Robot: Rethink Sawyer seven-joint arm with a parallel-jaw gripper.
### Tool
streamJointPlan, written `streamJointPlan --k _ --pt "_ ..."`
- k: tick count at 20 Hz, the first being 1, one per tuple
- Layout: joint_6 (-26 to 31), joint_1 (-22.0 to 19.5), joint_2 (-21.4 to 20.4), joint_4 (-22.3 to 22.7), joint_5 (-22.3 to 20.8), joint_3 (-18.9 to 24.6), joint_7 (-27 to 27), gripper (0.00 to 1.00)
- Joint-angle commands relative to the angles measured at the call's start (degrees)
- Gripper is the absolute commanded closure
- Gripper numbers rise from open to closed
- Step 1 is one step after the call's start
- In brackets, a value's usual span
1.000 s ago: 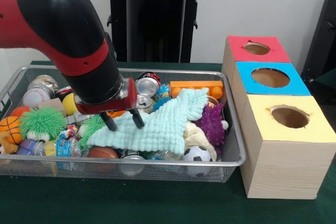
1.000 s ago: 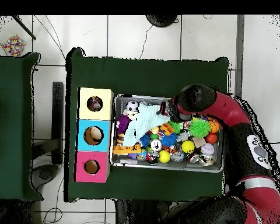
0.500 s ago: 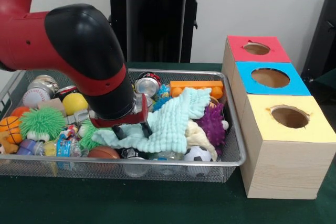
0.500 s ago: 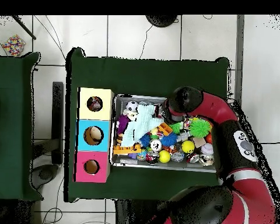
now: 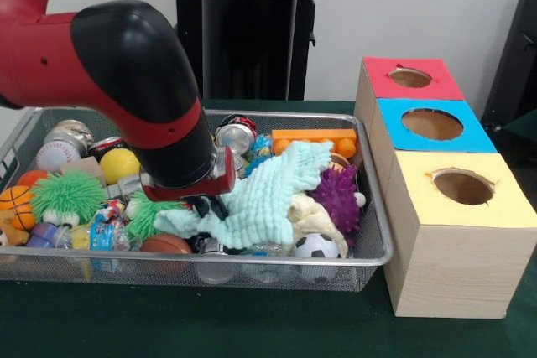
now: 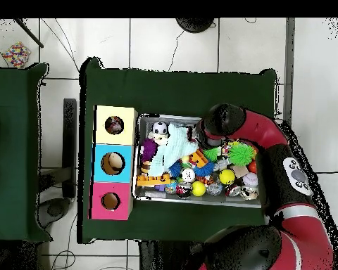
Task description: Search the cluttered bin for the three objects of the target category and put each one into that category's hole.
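No legible txt, labels, brands or nos. anywhere; can prints too blurred to read.

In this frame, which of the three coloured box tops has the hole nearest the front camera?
The yellow box, at the near end of the row. The blue box sits in the middle behind it, and the red box is farthest back.

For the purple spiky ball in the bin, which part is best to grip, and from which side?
Probably from straight above, closing on the exposed upper half of the purple spiky ball. Its left side presses against the mint cloth and the bin wall is near on its right, so the sides look crowded.
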Motion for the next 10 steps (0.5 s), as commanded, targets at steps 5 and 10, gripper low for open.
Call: streamJointPlan --k 5,10 --pt "-3.6 -1.0 2.0 0.9 -4.2 3.5 -9.9 1.0" --pt "5.9 -1.4 -4.7 -2.8 -8.9 3.8 -22.3 1.0"
